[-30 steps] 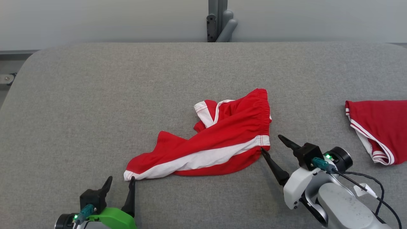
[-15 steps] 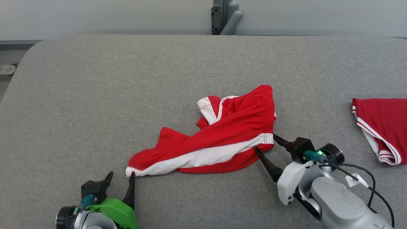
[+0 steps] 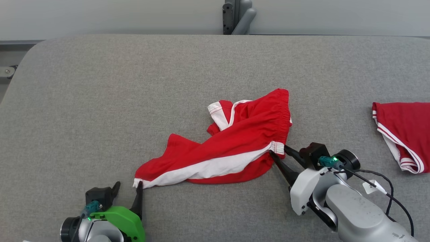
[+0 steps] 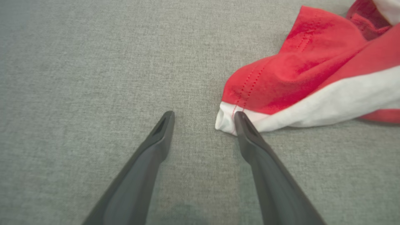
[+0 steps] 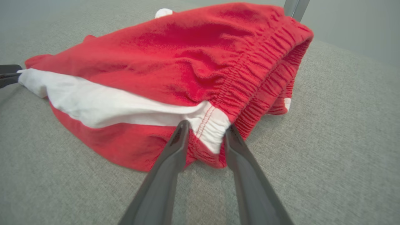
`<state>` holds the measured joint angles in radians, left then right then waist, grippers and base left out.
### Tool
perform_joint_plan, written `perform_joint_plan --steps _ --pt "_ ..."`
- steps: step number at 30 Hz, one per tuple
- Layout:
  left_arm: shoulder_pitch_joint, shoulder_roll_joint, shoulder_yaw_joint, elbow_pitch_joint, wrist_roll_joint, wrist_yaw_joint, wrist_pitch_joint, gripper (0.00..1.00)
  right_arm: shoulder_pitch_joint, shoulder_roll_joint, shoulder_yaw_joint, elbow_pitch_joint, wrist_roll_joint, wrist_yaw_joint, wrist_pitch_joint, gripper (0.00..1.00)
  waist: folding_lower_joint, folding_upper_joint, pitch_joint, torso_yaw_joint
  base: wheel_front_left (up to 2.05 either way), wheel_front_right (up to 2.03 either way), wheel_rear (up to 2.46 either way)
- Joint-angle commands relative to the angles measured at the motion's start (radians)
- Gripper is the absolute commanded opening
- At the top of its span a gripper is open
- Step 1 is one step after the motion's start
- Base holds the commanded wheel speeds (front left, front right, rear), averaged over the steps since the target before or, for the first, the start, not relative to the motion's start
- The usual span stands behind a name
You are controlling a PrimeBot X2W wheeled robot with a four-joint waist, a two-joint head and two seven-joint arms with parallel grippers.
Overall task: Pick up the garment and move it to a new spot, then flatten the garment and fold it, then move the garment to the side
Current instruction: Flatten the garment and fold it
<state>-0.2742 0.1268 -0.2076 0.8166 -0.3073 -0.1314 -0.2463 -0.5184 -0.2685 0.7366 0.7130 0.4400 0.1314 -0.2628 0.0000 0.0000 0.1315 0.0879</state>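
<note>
The garment (image 3: 235, 148), red shorts with a white side stripe, lies crumpled at the middle of the grey table (image 3: 100, 84). My right gripper (image 3: 278, 150) is at its waistband end. In the right wrist view the two fingers straddle the white corner of the elastic band (image 5: 207, 125), narrowed but still apart. My left gripper (image 3: 128, 184) stands open at the leg hem. In the left wrist view its right finger (image 4: 247, 131) touches the white hem corner (image 4: 223, 120), and bare table lies between the fingers.
A second red garment with white trim (image 3: 403, 127) lies at the table's right edge. A grey post (image 3: 237, 16) rises behind the far edge. The table's left corner is rounded, with wide bare cloth to the left and far side.
My right gripper has moved forward onto the waistband corner and its fingers have narrowed around it. The left gripper has stayed at the hem. The camera shifted slightly.
</note>
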Motion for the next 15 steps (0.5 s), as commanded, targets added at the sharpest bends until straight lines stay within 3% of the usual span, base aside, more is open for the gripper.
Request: perform_joint_plan --steps 1,5,6,8,9,10,12,15 --pt "-0.014 -0.003 -0.024 0.007 -0.020 0.002 0.006 1.00 -0.012 -0.004 0.009 0.001 0.015 -0.002 -0.002 0.31 0.0000 0.0000 -0.001 -0.002 0.00 0.00 0.00" --pt "-0.017 -0.005 -0.063 0.003 -0.065 0.002 0.010 1.00 -0.017 -0.008 0.023 0.001 0.027 -0.002 -0.002 0.26 0.0000 0.0000 -0.001 -0.005 0.00 0.00 0.00" --pt "-0.017 -0.005 -0.079 -0.002 -0.085 0.002 0.012 1.00 -0.018 -0.010 0.028 0.001 0.031 -0.002 -0.002 0.22 0.0000 0.0000 -0.001 -0.006 0.00 0.00 0.00" --pt "-0.015 0.004 -0.104 -0.007 -0.119 0.002 0.020 1.00 -0.019 -0.014 0.035 0.003 0.039 -0.002 -0.002 0.03 0.0000 0.0000 -0.003 -0.009 0.00 0.00 0.00" --pt "-0.015 0.013 -0.115 -0.007 -0.127 0.002 0.023 1.00 -0.020 -0.015 0.039 0.004 0.043 -0.002 -0.002 0.00 0.0000 0.0000 -0.004 -0.010 0.00 0.00 0.00" --pt "-0.015 0.018 -0.125 -0.005 -0.137 0.002 0.025 0.82 -0.021 -0.016 0.043 0.004 0.046 -0.002 -0.002 0.00 0.0000 0.0000 -0.005 -0.012 0.00 0.00 0.00" --pt "-0.016 0.024 -0.148 -0.003 -0.160 0.002 0.030 0.00 -0.024 -0.018 0.052 0.004 0.054 -0.002 -0.002 0.00 0.0000 0.0000 -0.008 -0.016 0.00 0.00 0.00" --pt "-0.007 0.027 -0.194 -0.018 -0.208 0.002 0.057 0.00 -0.024 -0.025 0.063 -0.013 0.068 -0.002 -0.002 0.00 0.0000 0.0000 -0.015 -0.023 0.00 0.00 0.00"
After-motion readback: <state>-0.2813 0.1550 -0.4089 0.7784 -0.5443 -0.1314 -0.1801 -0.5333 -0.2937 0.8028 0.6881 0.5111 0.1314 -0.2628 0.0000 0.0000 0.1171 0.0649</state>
